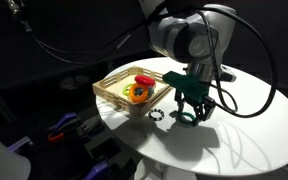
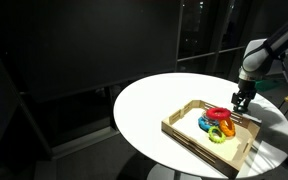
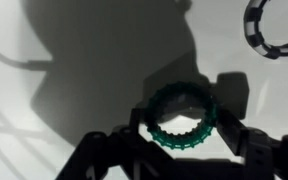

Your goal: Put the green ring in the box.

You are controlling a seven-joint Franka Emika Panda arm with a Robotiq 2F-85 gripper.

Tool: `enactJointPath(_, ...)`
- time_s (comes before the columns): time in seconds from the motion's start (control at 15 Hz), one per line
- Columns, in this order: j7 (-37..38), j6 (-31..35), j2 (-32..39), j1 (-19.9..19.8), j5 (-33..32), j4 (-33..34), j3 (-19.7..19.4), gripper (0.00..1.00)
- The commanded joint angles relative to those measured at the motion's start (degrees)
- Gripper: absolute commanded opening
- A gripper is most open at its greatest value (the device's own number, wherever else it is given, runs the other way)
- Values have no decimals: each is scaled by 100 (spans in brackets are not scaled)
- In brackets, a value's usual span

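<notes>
Both fingers of the gripper (image 3: 181, 125) flank the green ring (image 3: 181, 141), not yet clenched on it, mostly open

I log the green ring (image 3: 182, 91) as dark teal-green. Up-right of it, the toothed ring (image 3: 254, 32) shows black with pale bands. Tabletop (image 1: 249, 135) white. Beyond the green ring: box (image 1: 109, 92) pale wood, orange-yellow ring (image 1: 136, 94), red piece (image 1: 143, 78).

arm: bent over | tool (image 1: 190, 113): low, fingers pointing down
</notes>
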Motion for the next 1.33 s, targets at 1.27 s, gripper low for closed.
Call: enactJointPath(1.27,-556,-901,-1365,-77,421,-317,594,45)
